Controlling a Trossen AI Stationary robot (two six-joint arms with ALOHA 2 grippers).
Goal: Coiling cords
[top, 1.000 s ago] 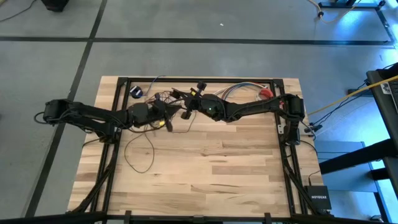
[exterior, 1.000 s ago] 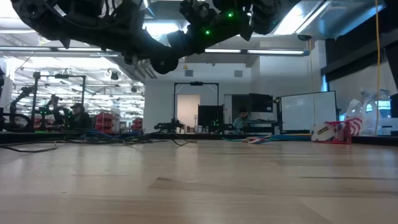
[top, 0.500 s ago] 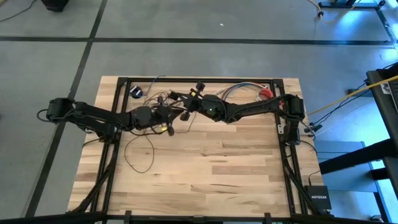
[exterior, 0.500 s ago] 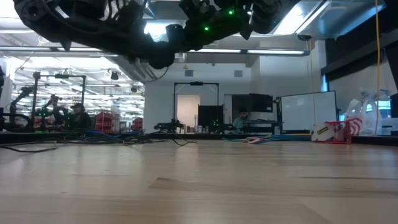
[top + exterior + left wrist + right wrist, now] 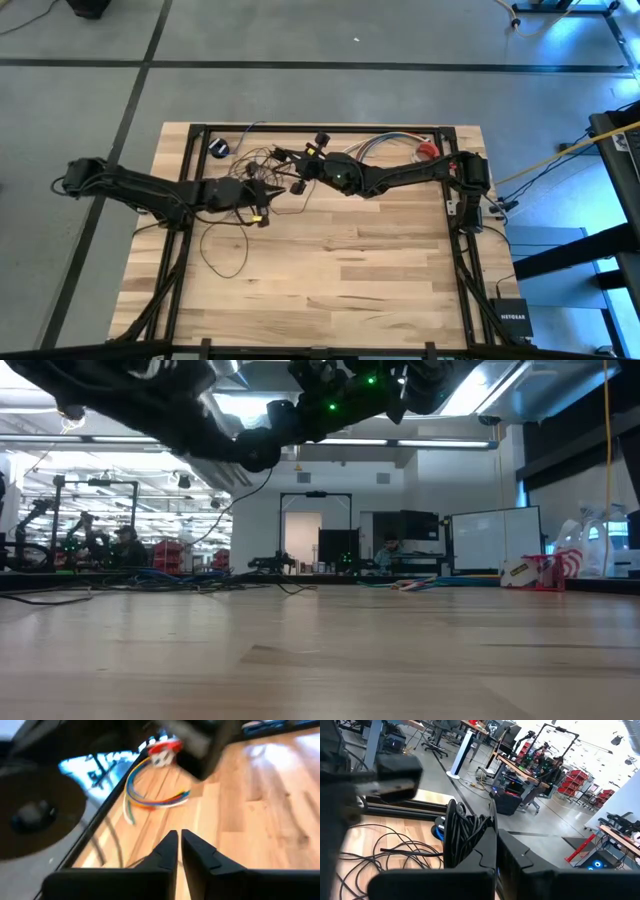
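Dark cord [image 5: 462, 837], a bunch of its loops, is pinched tight in my right gripper [image 5: 299, 183] above the far middle of the table [image 5: 380, 270]. The rest sprawls on the wood at the far left and trails nearer. My left gripper [image 5: 262, 197] sits just left of it, fingers [image 5: 167, 847] closed, holding nothing I can see.

Cords [image 5: 236, 215] on table [image 5: 380, 280], apparently mostly left of both hands.
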